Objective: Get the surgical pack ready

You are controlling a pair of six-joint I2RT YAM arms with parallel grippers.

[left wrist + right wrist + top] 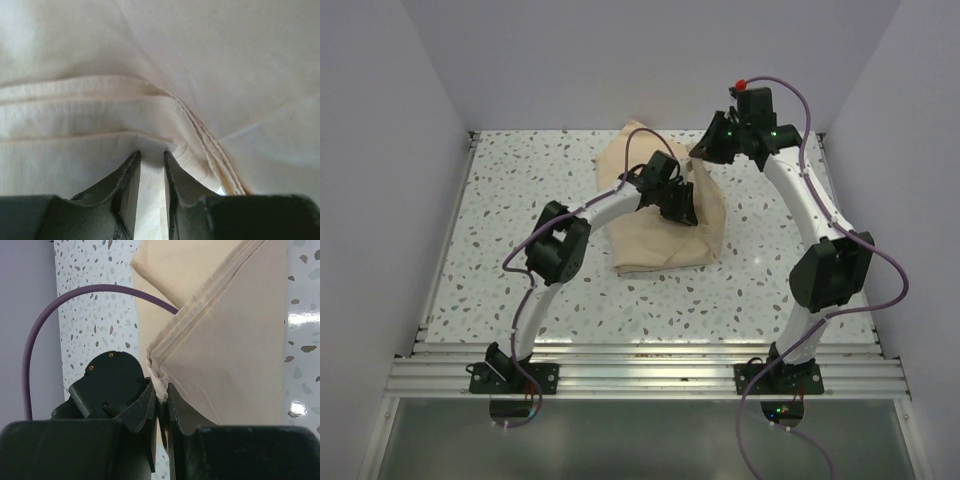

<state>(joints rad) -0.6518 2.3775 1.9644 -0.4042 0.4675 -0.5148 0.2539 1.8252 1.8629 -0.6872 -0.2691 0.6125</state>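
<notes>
Tan cloth (660,245) lies as a loosely folded bundle in the upper middle of the top view, on the speckled surface (520,200). The left fingers (136,162) are part open over it. The right fingers (154,400) are clenched on a hemmed corner at its upper right edge. Wrapping looks partly done: flaps are folded over, but the edges are loose. No tray, instruments, strips or gauze show, so whether they sit inside cannot be told.
</notes>
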